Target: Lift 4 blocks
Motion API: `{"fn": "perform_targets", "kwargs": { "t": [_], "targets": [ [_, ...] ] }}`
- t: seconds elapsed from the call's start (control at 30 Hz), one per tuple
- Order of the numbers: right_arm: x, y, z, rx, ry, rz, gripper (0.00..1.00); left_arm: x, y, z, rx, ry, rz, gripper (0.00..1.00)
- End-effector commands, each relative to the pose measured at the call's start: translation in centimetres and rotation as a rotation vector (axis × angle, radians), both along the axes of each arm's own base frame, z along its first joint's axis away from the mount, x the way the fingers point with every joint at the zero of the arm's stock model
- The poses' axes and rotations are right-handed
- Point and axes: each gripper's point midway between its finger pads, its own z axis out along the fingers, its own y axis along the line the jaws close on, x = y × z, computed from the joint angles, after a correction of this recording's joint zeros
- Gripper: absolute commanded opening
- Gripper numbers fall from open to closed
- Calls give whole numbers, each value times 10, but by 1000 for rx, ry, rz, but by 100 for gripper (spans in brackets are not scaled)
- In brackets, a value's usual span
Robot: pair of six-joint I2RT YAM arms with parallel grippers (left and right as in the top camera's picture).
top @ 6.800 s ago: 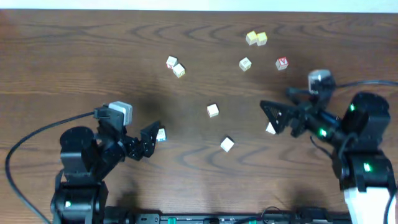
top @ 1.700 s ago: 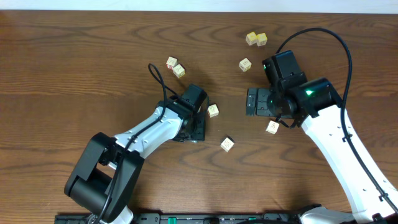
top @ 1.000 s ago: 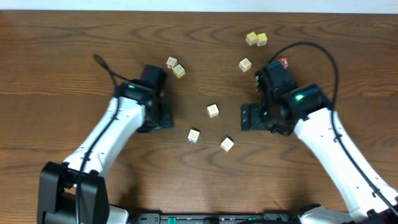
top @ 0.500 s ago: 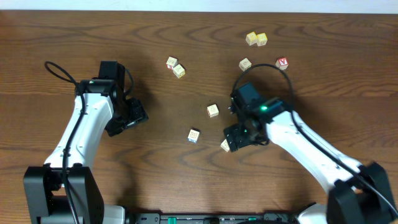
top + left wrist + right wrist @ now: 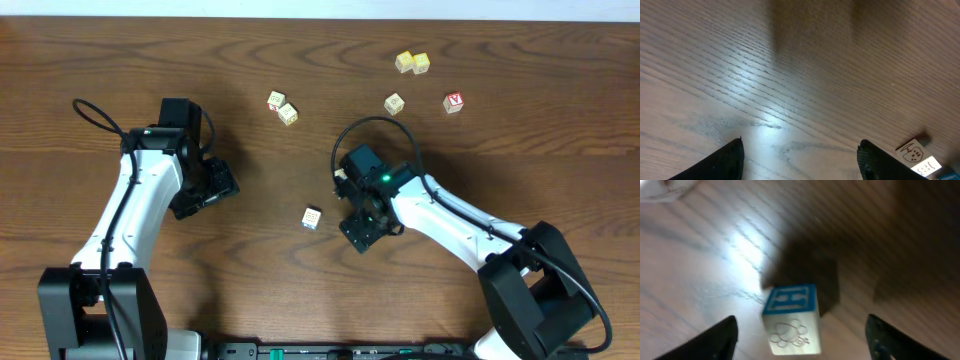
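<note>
Right claw (image 5: 365, 226) was low over the bench (image 5: 500, 140), fingers (image 5: 715, 339) spread. H block (image 5: 790, 320) stood between them, touching neither. It was a cube with no long axis, line-drawing face up, blue-framed H face toward the wrist camera, turned slightly off square. Loose block (image 5: 312, 217) lay just left on the bench. Half-hidden block (image 5: 341, 176) sat by the right arm. Left claw (image 5: 208, 186) was well left, spread and holding nothing. Corner block (image 5: 916, 155) lay outside its right finger; can't tell which one. Farther back were a touching block pair (image 5: 276, 100), single block (image 5: 394, 103) and red-letter cube (image 5: 454, 102). Farthest were the yellowish cubes (image 5: 404, 62), side by side.
</note>
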Motion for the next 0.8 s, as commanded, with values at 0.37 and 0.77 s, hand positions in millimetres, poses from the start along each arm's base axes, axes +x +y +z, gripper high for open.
{"fn": "perform_targets", "kwargs": {
  "t": [0.37, 0.77],
  "targets": [
    [-4, 7, -12, -12, 26, 44, 42, -1, 1, 0, -1, 7, 3, 73],
    [27, -8, -9, -73, -84, -367, 26, -1, 1, 0, -1, 7, 4, 73]
  ]
}}
